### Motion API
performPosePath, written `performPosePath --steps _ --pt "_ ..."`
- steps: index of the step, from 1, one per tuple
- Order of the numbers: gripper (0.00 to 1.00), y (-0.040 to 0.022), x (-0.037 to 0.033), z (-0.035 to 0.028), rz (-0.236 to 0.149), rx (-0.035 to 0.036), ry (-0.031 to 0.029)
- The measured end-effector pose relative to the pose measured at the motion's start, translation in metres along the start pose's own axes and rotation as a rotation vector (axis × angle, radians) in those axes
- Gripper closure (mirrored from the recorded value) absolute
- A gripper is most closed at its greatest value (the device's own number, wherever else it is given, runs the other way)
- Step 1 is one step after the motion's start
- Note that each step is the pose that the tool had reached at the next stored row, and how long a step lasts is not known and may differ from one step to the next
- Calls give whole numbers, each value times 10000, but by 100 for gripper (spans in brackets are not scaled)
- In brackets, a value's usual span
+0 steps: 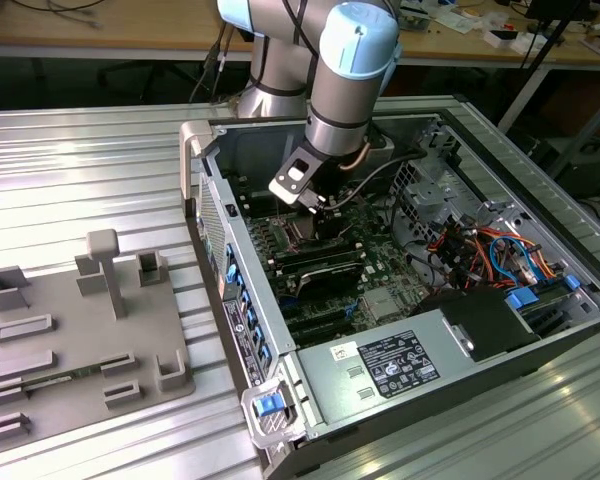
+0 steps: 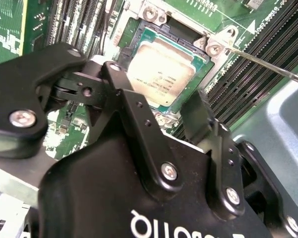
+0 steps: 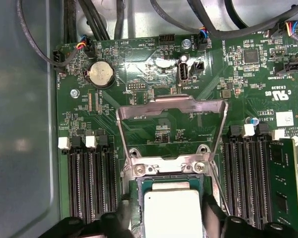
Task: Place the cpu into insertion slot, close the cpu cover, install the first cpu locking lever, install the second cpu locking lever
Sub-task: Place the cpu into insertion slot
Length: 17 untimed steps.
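The cpu (image 3: 171,210) lies flat in the insertion slot (image 3: 134,198) on the green motherboard, its silver top facing up; the second wrist view also has the cpu (image 2: 159,74). My gripper (image 3: 169,220) straddles it, black fingers (image 3: 120,218) at two opposite sides, opening and not gripping it. In the exterior view the gripper (image 1: 318,208) reaches down inside the open computer case (image 1: 380,370). The cpu cover (image 3: 171,103) stands swung open behind the slot, hinged at its far edge. A thin locking lever (image 2: 268,64) sticks up beside the slot.
Black memory slots (image 3: 89,183) flank the socket on both sides. Cables (image 1: 480,250) and a power supply (image 1: 395,365) fill the case toward the exterior view's right. A grey fixture tray (image 1: 70,340) lies on the metal table at the exterior view's left.
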<state>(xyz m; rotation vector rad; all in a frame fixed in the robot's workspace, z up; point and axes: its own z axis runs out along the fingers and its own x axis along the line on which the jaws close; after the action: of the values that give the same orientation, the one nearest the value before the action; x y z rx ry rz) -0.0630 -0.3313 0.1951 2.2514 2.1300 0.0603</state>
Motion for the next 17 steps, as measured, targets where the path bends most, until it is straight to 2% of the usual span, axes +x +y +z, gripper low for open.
performPosePath --steps 12,14,15,17 --pt "30 0 -1 -3 22 4 -7" --pt "31 0 -2 -5 22 8 -12" --pt "37 2 -2 -4 22 8 -10" --pt "37 7 -1 -3 38 5 -8"
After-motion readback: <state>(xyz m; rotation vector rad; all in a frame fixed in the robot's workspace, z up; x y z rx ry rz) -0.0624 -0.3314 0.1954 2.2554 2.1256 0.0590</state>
